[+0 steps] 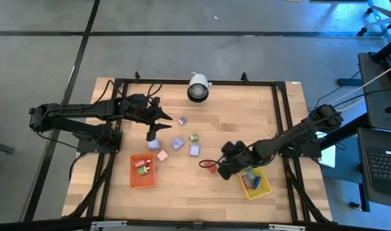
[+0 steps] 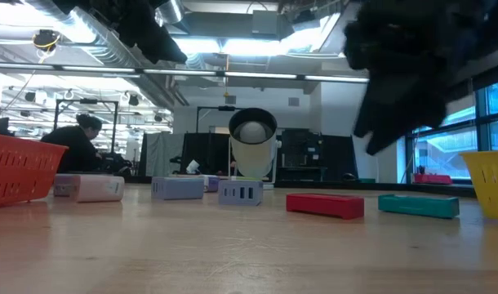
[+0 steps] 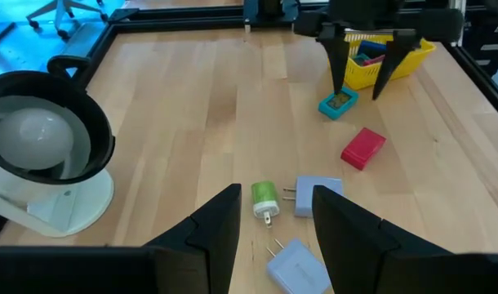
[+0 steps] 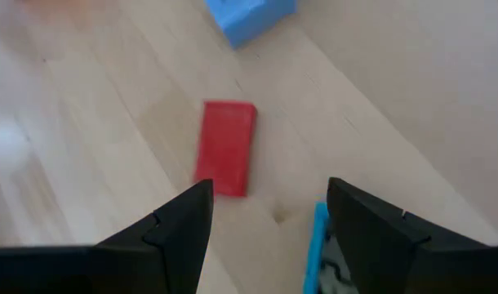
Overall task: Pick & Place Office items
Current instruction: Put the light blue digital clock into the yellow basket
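Note:
The office items lie loose on the wooden table: lilac pieces (image 1: pixel 177 143) (image 1: pixel 194 150), a green one (image 1: pixel 195 137), a pink one (image 1: pixel 161 156), a red block (image 1: pixel 213 168) and a teal block (image 3: pixel 337 104). My right gripper (image 3: pixel 359 82) hangs open just above the teal block, with the red block (image 4: pixel 226 147) lying flat ahead of its fingers and the teal one (image 4: pixel 318 245) beside one finger. My left gripper (image 3: pixel 273 224) waits open and raised at the table's left (image 1: pixel 162 117), with nothing between its fingers.
An orange tray (image 1: pixel 142 170) at the near left and a yellow tray (image 1: pixel 263 187) at the near right each hold a few pieces. A white desk lamp (image 1: pixel 197 87) stands at the far middle. A black frame (image 1: pixel 279 102) borders the table. People sit in the room behind (image 2: pixel 77 139).

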{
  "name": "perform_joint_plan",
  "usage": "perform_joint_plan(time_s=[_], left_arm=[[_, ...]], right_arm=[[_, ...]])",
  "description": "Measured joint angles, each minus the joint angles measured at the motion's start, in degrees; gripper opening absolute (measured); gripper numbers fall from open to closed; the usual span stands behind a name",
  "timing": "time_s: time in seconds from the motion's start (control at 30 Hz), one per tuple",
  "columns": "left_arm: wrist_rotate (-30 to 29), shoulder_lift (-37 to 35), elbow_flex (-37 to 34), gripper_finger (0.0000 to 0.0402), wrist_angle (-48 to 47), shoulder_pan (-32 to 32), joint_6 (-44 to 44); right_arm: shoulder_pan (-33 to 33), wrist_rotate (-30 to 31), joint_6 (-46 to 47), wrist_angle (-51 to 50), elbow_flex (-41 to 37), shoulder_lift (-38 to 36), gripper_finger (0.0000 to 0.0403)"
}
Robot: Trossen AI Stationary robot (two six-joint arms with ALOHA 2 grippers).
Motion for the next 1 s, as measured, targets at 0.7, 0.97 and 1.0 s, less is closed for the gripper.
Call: perform_joint_plan(time_s=[0.7,0.97,1.0], left_arm=[[0.0,0.0,0.0,0.0148,-1.9,0.0,0.5],[0.0,0.0,0.0,0.0148,-1.8,0.0,1.0],[0.0,0.0,0.0,0.0148,-1.8,0.0,1.1]], right_arm=[[-1.7,-10.7,7.2,-26.7,13.1,6.3,0.0240],[-2.5,-13.1,6.3,-26.1,13.2,9.0,0.0240],[-2.6,-13.2,6.0,-25.9,13.2,9.7,0.0240]])
